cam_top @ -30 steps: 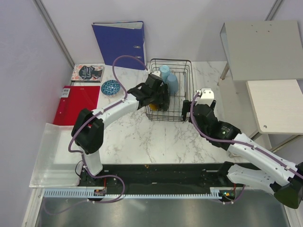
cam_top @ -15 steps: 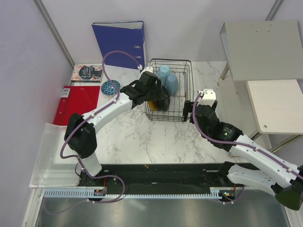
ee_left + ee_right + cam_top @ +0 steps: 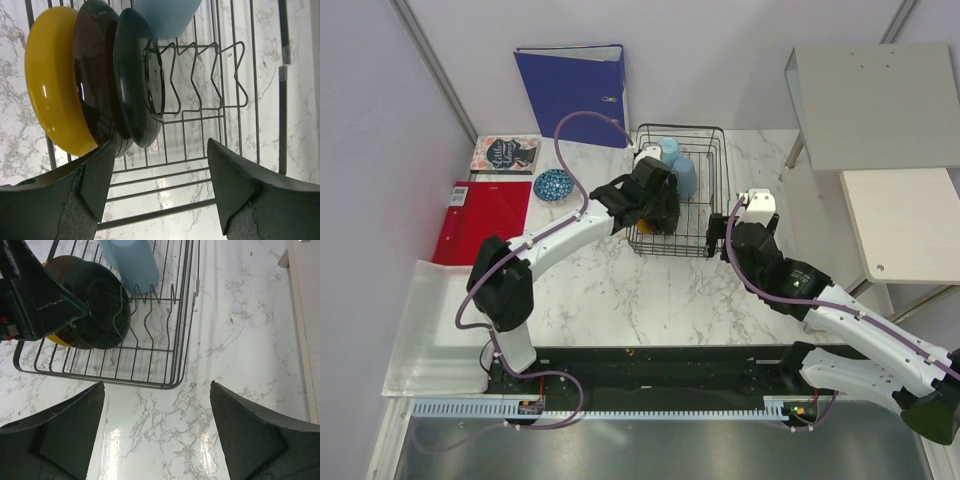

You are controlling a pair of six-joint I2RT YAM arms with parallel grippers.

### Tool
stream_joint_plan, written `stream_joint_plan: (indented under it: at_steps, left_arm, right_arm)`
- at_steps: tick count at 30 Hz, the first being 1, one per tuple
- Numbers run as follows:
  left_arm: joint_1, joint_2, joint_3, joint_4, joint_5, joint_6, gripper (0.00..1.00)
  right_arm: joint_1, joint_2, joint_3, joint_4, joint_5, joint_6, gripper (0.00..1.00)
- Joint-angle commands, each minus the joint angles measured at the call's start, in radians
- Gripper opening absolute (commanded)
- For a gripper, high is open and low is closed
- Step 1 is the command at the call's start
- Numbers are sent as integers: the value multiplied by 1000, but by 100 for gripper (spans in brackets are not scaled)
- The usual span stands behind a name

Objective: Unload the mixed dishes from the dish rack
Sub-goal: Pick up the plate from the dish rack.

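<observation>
Dishes stand on edge between the prongs of a rectangular black wire dish rack point(image 3: 695, 225): a round yellow plate point(image 3: 50, 85) at its near-left corner, two dark glossy plates point(image 3: 95, 75) against it, rims up for pinching. Two pale blue plastic cups point(image 3: 675, 168) rest at the rack's far end. The left fingers point(image 3: 92, 185), spread wide and empty beside the dark plates, are likely lining up a grasp. The right fingers point(image 3: 65, 425) gape wide, empty, off the rack's near-right corner. A small blue patterned bowl point(image 3: 554, 184) sits on the white marble desk point(image 3: 620, 290) left of the rack.

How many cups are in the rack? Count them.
2: one cup at the rack's far edge, the other just nearer beside it. The left arm may hide more.
</observation>
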Motion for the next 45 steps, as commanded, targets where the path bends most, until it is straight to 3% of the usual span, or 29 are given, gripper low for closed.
stream_joint_plan:
  at_steps: [1, 13, 22, 26, 31, 34, 35, 45]
  left_arm:
    - [2, 47, 54, 37, -12, -66, 80]
    - [2, 167, 57, 91, -28, -136, 77]
    - [3, 168, 17, 160, -21, -158, 68]
    - [3, 147, -3, 180, -18, -153, 52]
    - [3, 144, 0, 180, -24, -138, 39]
    - [2, 141, -3, 180, -21, -133, 17]
    - [3, 139, -4, 180, -19, -132, 3]
    - [3, 32, -2, 190, 14, -83, 2]
  right_arm:
    - [2, -13, -12, 18, 12, 12, 93]
    - [2, -28, -26, 23, 18, -5, 93]
    - [2, -56, -44, 23, 32, -13, 93]
    - [2, -53, -44, 23, 30, -13, 94]
    - [2, -45, -42, 23, 27, -5, 94]
    - [2, -50, -47, 23, 24, -2, 94]
    - [2, -50, -47, 23, 24, -3, 94]
    - [4, -71, -33, 11, 19, 0, 94]
